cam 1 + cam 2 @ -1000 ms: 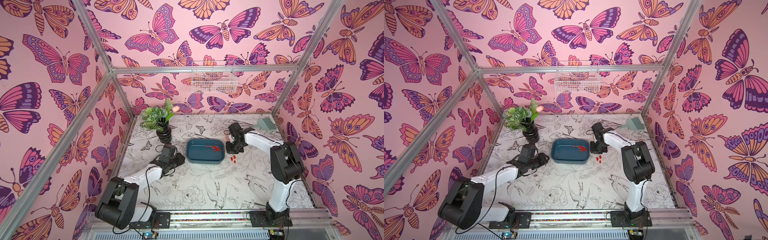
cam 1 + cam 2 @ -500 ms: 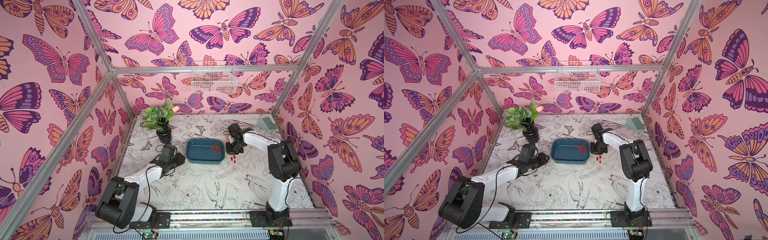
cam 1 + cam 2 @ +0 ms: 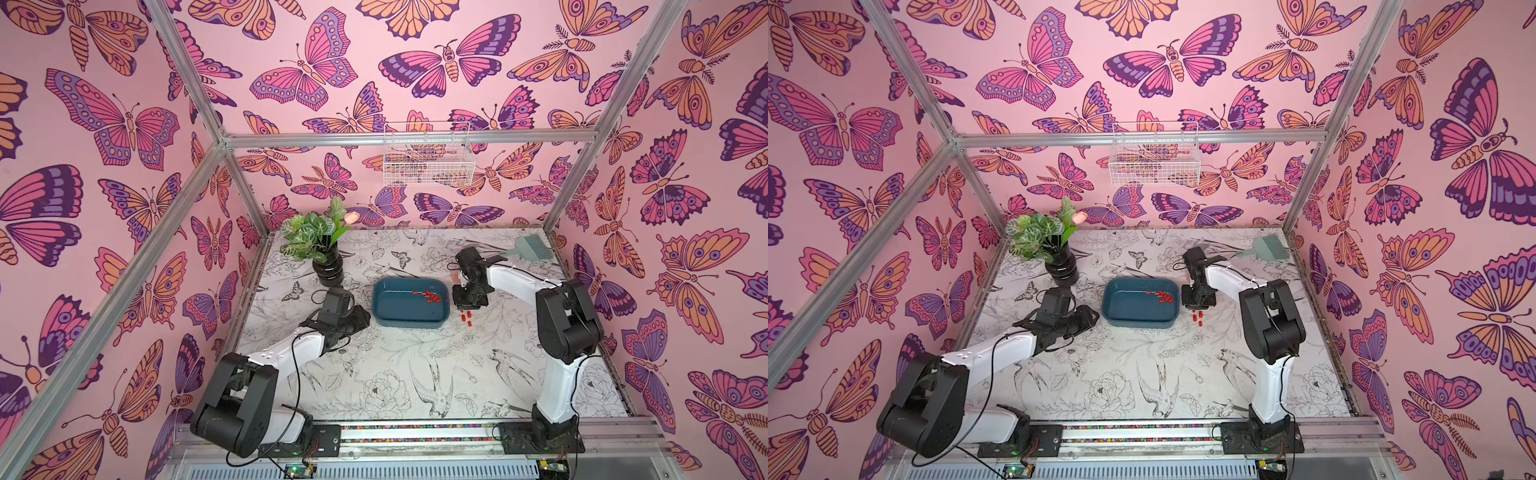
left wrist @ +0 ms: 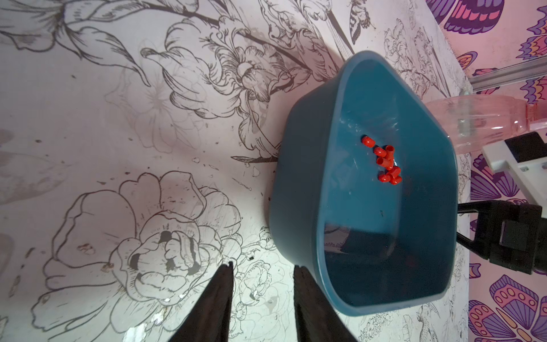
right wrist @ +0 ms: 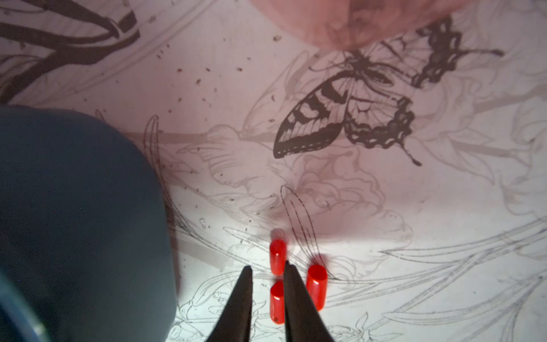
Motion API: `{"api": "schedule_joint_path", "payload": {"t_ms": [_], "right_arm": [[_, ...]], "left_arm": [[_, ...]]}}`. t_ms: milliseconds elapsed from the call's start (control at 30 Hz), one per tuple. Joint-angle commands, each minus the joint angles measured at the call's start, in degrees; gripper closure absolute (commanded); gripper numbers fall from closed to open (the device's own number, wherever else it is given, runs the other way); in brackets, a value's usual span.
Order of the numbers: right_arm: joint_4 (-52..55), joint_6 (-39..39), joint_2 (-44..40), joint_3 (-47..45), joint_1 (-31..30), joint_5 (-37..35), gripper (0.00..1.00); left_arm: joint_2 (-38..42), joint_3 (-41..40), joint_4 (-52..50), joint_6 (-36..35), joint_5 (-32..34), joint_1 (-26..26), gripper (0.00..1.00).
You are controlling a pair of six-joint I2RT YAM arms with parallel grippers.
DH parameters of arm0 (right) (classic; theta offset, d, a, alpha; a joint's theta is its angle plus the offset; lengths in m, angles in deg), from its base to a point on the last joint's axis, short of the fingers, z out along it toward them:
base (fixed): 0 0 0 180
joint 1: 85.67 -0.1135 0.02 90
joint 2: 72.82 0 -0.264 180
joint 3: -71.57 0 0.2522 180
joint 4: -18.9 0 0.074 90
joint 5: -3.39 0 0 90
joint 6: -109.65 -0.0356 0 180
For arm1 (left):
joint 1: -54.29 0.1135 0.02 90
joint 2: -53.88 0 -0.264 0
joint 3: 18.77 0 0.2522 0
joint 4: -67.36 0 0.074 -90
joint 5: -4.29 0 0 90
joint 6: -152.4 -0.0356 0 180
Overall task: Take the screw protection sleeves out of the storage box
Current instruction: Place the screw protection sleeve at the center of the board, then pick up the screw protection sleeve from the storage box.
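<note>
The dark teal storage box [image 3: 390, 301] [image 3: 1129, 305] sits mid-table, with several red screw protection sleeves [image 3: 430, 296] [image 4: 386, 165] clustered at its right end. Four more sleeves [image 3: 466, 318] [image 3: 1198, 316] lie on the table just right of the box. My right gripper [image 3: 467, 305] [image 5: 267, 266] points down over them, jaws open a little. One sleeve [image 5: 276, 300] lies loose in the gap against one finger, a second [image 5: 277, 260] sits past the tips and a third [image 5: 316, 285] lies beside that finger. My left gripper [image 3: 361, 318] [image 4: 263, 265] rests open and empty at the box's left side.
A potted plant [image 3: 320, 245] stands at the back left. A teal brush [image 3: 532, 247] lies at the back right. A clear plastic bottle [image 4: 473, 124] stands behind the right arm. A white wire basket [image 3: 428, 160] hangs on the back wall.
The right gripper's jaws have parted slightly beside the box, close above the table. The left arm has not moved.
</note>
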Motion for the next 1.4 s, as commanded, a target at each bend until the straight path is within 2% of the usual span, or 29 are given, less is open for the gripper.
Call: {"api": "schedule_joint_path", "payload": {"t_ms": [0, 400, 767, 1033, 1200, 1367], "right_arm": [[2.74, 0.91, -3.44, 0.80, 0.34, -0.93, 0.72], [7.93, 2.87, -12.46, 2.75, 0.10, -0.21, 0.59], [8.52, 2.99, -18.42, 5.31, -3.57, -0.90, 0.51], [7.07, 2.11, -15.06, 9.40, -9.98, -3.11, 0.51], [2.74, 1.07, -10.83, 10.88, -13.17, -4.76, 0.46], [-0.53, -0.42, -5.50, 13.42, -14.30, -4.46, 0.49]], "left_arm": [[-0.89, 1.02, 0.04, -0.15, -0.26, 0.34, 0.61], [-1.01, 1.12, 0.06, -0.16, -0.34, 0.35, 0.61], [-0.88, 1.00, 0.02, -0.15, -0.31, 0.41, 0.61], [-0.89, 1.00, 0.08, -0.31, -0.31, 0.47, 0.61], [-0.73, 0.86, 0.08, -0.24, -0.35, 0.48, 0.62], [-0.75, 0.86, 0.57, -0.83, -1.19, 0.48, 0.62]]}}
